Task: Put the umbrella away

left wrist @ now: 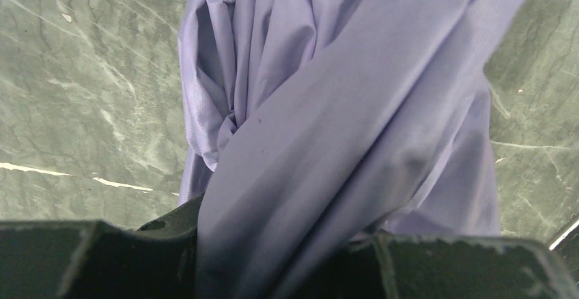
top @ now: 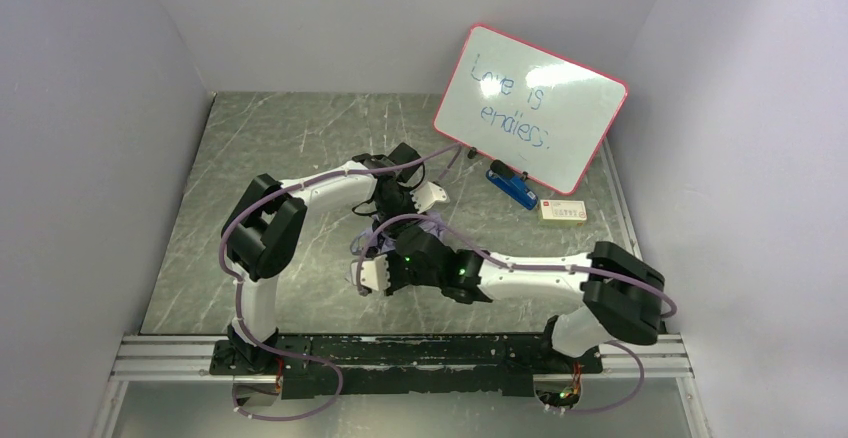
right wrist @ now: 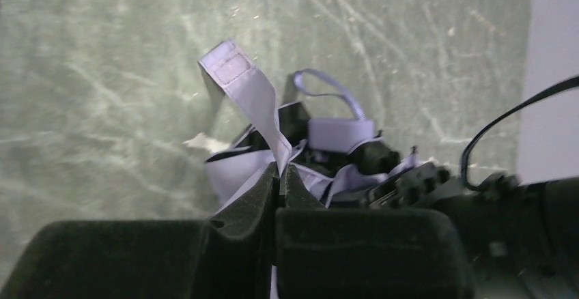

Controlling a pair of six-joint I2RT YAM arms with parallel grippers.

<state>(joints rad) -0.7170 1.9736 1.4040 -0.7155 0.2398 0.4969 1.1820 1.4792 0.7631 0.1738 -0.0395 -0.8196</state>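
The umbrella [left wrist: 321, 108] is a folded bundle of pale lavender fabric near the middle of the marble table [top: 270, 148]. In the top view only scraps of its fabric [top: 433, 224] show between the two arms. My left gripper [left wrist: 287, 244] is shut on the bunched fabric, which runs up between its fingers. My right gripper [right wrist: 278, 171] is shut on the umbrella's closure strap [right wrist: 249, 91], which rises from the jaws to a square tab. The small lavender handle [right wrist: 340, 134] with its loop lies just beyond. In the top view the left gripper [top: 397, 203] and right gripper [top: 375, 270] meet over the umbrella.
A red-framed whiteboard [top: 530, 108] leans at the back right. A blue object [top: 512, 188] and a small white box [top: 563, 211] lie in front of it. Walls close the table at the left, back and right.
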